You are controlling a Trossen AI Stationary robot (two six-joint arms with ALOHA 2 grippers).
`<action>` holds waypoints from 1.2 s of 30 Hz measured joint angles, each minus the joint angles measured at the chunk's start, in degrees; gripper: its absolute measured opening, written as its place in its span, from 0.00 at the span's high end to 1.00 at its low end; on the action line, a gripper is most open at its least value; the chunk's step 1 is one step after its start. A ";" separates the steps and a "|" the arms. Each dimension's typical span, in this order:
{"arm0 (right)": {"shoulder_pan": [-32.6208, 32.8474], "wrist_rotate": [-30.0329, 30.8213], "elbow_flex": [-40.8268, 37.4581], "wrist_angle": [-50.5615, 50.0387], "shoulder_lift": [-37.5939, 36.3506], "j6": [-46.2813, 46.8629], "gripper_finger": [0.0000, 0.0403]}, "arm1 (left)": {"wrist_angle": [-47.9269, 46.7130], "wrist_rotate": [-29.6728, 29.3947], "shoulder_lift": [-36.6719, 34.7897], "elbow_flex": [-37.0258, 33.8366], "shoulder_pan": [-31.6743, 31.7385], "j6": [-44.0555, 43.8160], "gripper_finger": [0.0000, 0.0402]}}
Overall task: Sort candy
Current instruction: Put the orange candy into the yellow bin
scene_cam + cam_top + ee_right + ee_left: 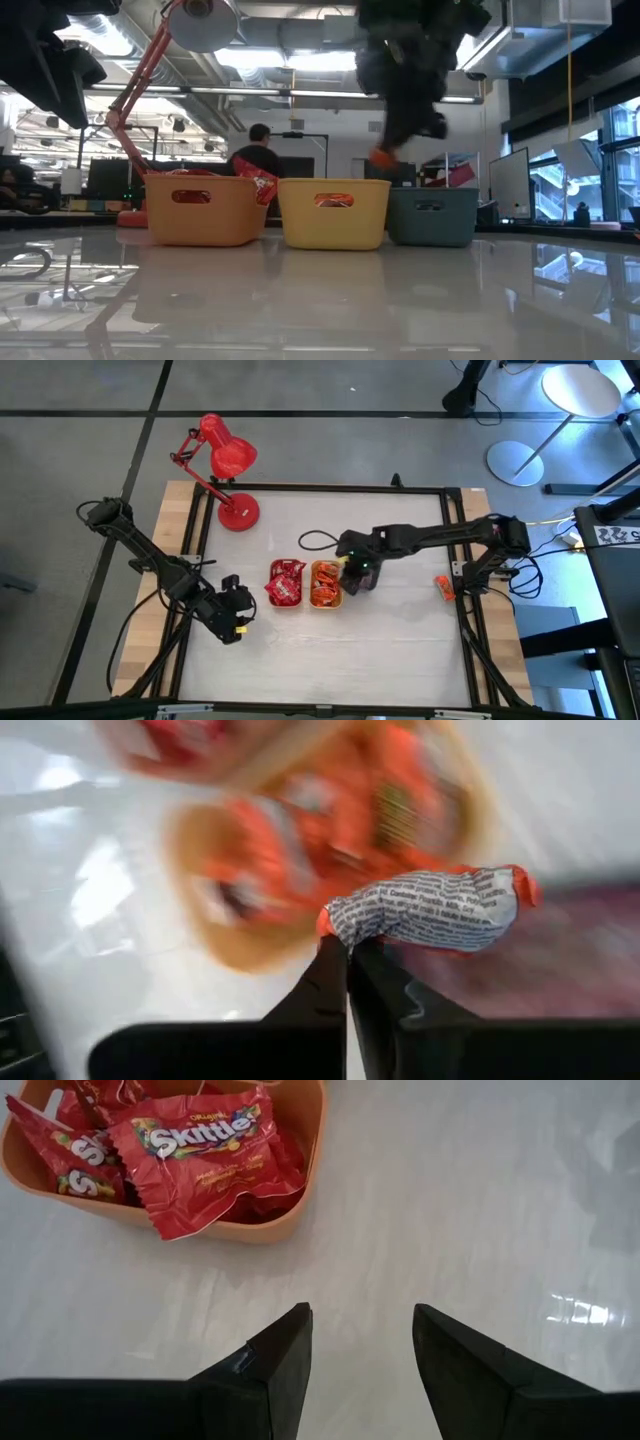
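From above, the red desk lamp [225, 470] stands at the table's far left corner. The orange tray [286, 584] and yellow tray [325, 584] sit side by side mid-table, with open white surface in front. One candy [443, 588] lies near the right edge. The right gripper [356, 575] hangs just beside the yellow tray; the left gripper [236, 615] waits left of the orange tray.

At table height, a grey tray [432, 216] stands beside the yellow one.

The left wrist shows released jaws over bare tabletop, Skittles packs [205, 1155] heaped in the orange tray nearby.

The right wrist shows jaws clenched on a silver-white wrapped sweet with orange-red ends.
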 joint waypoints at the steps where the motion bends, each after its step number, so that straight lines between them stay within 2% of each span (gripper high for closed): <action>1: 0.48 -1.20 0.00 2.44 0.00 -0.72 0.99 | 0.00 0.00 0.00 0.00 0.02 0.00 0.59; 5: 1.22 -1.27 0.13 11.55 2.01 -1.11 0.99 | 0.04 0.00 0.02 0.00 0.01 0.21 0.59; 10: 1.02 -3.88 0.06 13.37 6.08 -0.02 0.95 | 0.22 -0.02 0.00 0.00 0.00 -0.13 0.59; 13: 1.11 -4.60 -0.01 12.80 7.60 -0.60 0.86 | 0.24 -0.01 0.02 0.00 0.00 -0.24 0.59; 20: 0.95 -3.66 0.02 12.08 7.23 -0.66 0.56 | 0.20 0.00 0.02 0.00 0.01 -0.24 0.59; 25: 1.03 -4.05 0.02 8.66 2.09 -0.68 0.45 | 0.02 0.00 0.02 0.00 0.01 -0.21 0.59; 29: 2.40 -1.13 0.11 0.19 -4.26 -1.40 0.44 | -0.09 0.00 0.02 0.00 0.02 -0.04 0.59; 32: 4.38 4.26 0.11 -13.84 -8.60 -0.08 0.45 | -0.03 0.00 0.02 0.00 0.00 -0.10 0.59; 36: 8.29 11.09 -0.12 -34.55 -12.07 8.63 0.47 | 0.02 0.00 0.02 0.00 0.02 -2.19 0.59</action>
